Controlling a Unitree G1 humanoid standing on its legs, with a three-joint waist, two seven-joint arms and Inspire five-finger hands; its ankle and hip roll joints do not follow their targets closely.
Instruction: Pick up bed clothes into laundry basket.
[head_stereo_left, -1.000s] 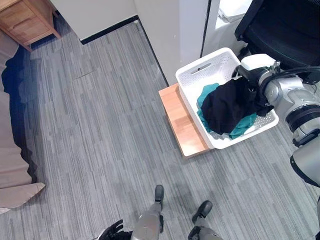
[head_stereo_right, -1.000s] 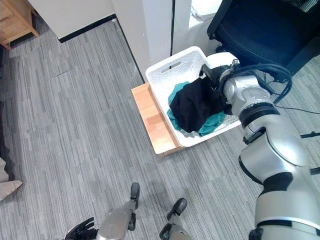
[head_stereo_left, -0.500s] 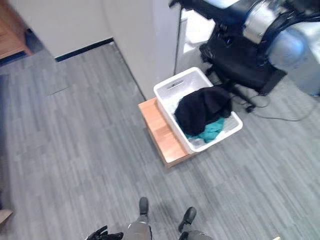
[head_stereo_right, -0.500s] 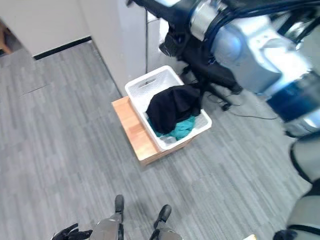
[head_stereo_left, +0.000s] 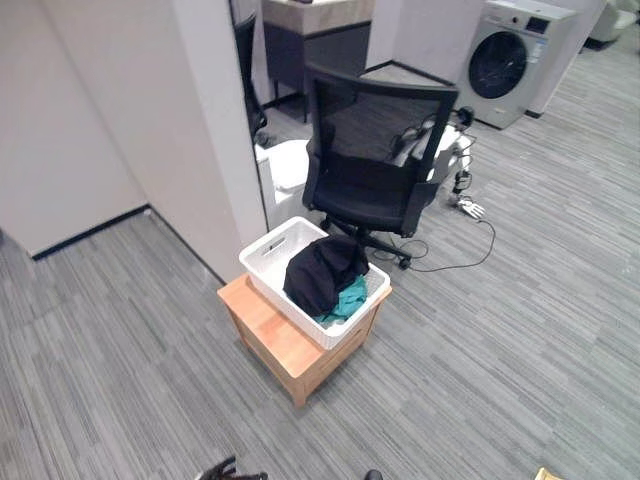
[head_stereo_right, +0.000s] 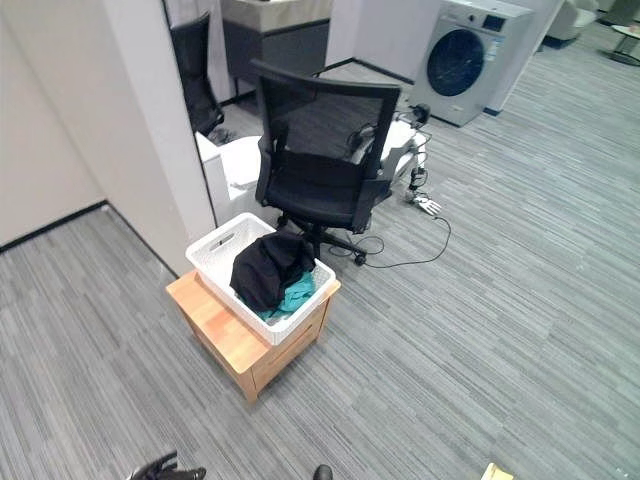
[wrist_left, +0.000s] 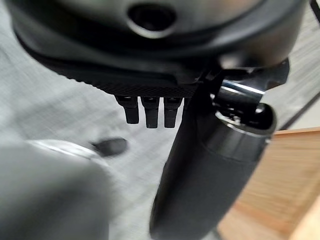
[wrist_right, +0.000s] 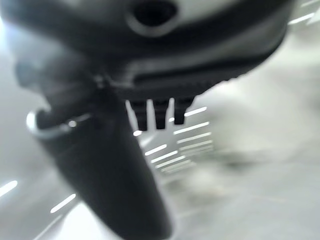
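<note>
The white laundry basket stands on a low wooden stand by a pillar. A black garment lies heaped in it on top of teal cloth. Neither hand touches the basket. My left hand hangs low near the floor, well in front of the stand; in the left wrist view my left hand has straight fingers and holds nothing. In the right wrist view my right hand is also open and empty, with blurred ceiling lights past it.
A black office chair stands right behind the basket. A white pillar rises to its left. A washing machine is at the far right. A white robotic hand and cord lie on the grey floor beyond the chair.
The camera has swung upward, so the basket now looks smaller and farther. My right arm has left the basket and the eye views; the black garment stays in the basket.
</note>
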